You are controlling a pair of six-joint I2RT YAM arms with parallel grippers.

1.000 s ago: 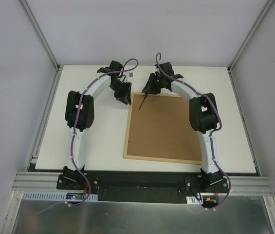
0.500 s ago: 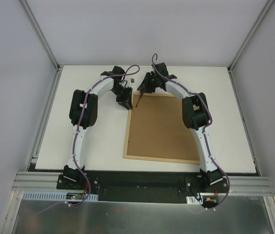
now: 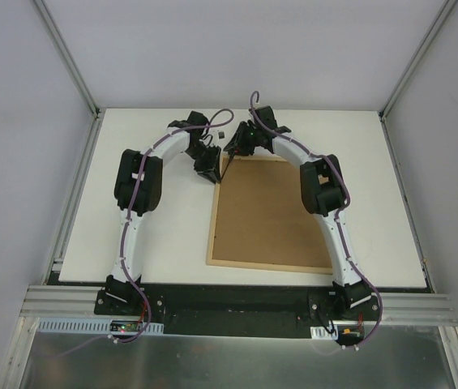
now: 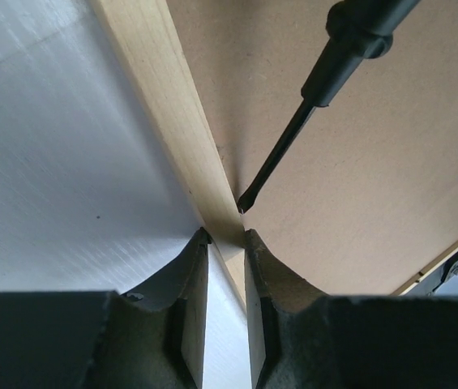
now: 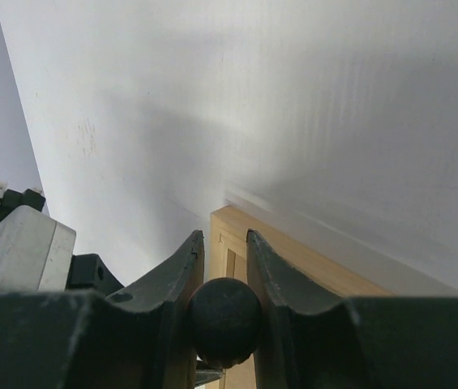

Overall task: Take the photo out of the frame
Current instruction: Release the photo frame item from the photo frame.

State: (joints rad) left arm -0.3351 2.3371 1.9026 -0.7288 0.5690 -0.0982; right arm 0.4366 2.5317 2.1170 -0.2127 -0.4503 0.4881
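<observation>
Left pincer (image 4: 223,237) has narrowed over the rectangular light-wood frame's (image 3: 273,211) left rail near its far corner, grip uncertain; right pincer's (image 5: 220,237) clamped black ball-handled tool (image 4: 279,154) now meets the backing seam, ready to pry.

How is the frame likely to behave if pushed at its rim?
The frame probably slides rather than tips, lying flat on the smooth white table. Its thin wood rim looks light and stiff; the brown back might flex under the screwdriver.
</observation>
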